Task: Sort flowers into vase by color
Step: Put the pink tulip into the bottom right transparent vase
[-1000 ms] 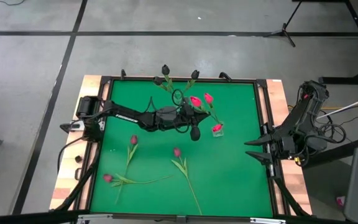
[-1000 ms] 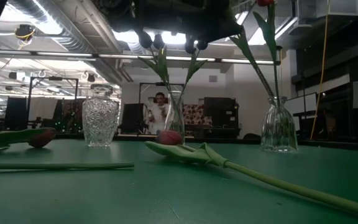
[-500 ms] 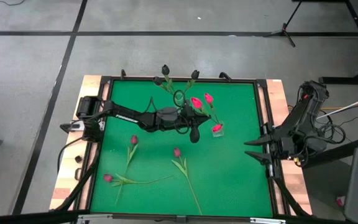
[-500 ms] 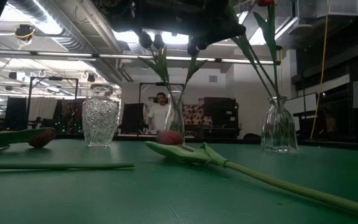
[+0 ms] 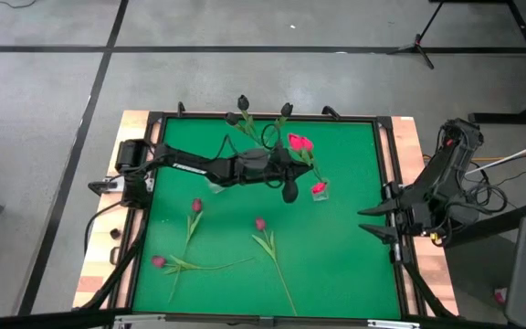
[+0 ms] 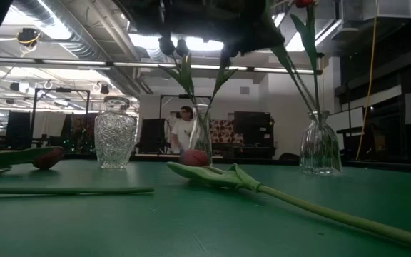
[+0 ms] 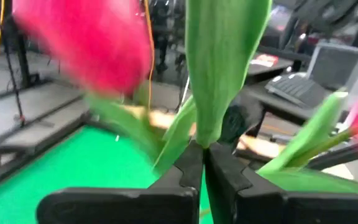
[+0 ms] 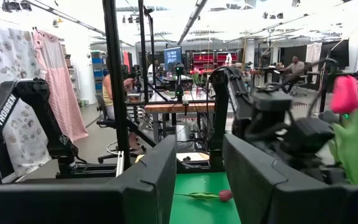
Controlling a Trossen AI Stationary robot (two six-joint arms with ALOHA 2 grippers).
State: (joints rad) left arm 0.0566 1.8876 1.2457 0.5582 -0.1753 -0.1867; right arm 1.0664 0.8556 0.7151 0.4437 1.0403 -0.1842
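My left gripper [image 5: 292, 161] reaches level over the table's middle, shut on a bright pink-red tulip [image 7: 86, 43]. The tulip's head [image 5: 298, 142] is beside another pink-red head. Its stem [image 6: 291, 75] slants down to the mouth of a clear vase [image 6: 320, 150], which holds that other flower. A second clear vase [image 6: 200, 132] at the far edge holds near-black tulips [image 5: 243, 102]. A cut-glass vase [image 6: 115, 141] stands empty. Three magenta tulips [image 5: 196, 206] [image 5: 260, 223] [image 5: 158, 261] lie flat on the mat. My right gripper [image 5: 374, 223] waits open at the table's right edge. My left gripper pinches the tulip's green stem and leaf [image 7: 201, 138] between its two shut fingers, below the head. The fingers come in level from the table's left and lie across the stem. The flower stands roughly upright and tilted, clear of the mat, with its lower stem at the clear vase's mouth.
The green mat [image 5: 345, 265] has a raised dark frame around it. Free mat lies at the near right. The room beyond the far edge holds desks and a person [image 6: 185, 128].
My left gripper has gone a little toward the table's far right, toward the clear vase, still shut on the tulip. The held flower's head has closed up with the other pink-red head, and the two now overlap in the high view.
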